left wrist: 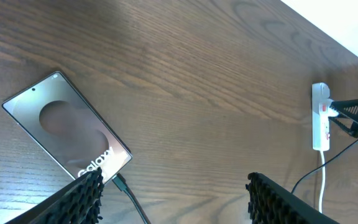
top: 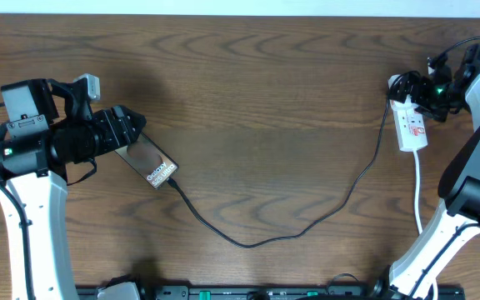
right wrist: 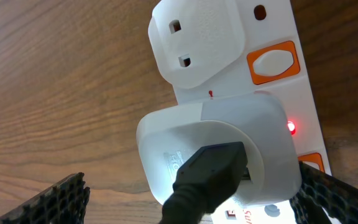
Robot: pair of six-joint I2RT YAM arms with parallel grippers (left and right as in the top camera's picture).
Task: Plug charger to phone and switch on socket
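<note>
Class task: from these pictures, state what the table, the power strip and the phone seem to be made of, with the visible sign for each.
Table: wood or wood-look laminate, matt brown; grain lines run across it.
Power strip: white moulded plastic, smooth and slightly glossy, with orange switches.
Phone: probably glass or glossy plastic face; it shows soft reflections.

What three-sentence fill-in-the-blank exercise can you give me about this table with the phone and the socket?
1. The phone lies beside the ____ end effector.
2. The tip of the charger is plugged into the ____.
3. On the socket, the small light beside the white adapter glows ____.
Missing words: left, phone, red.
</note>
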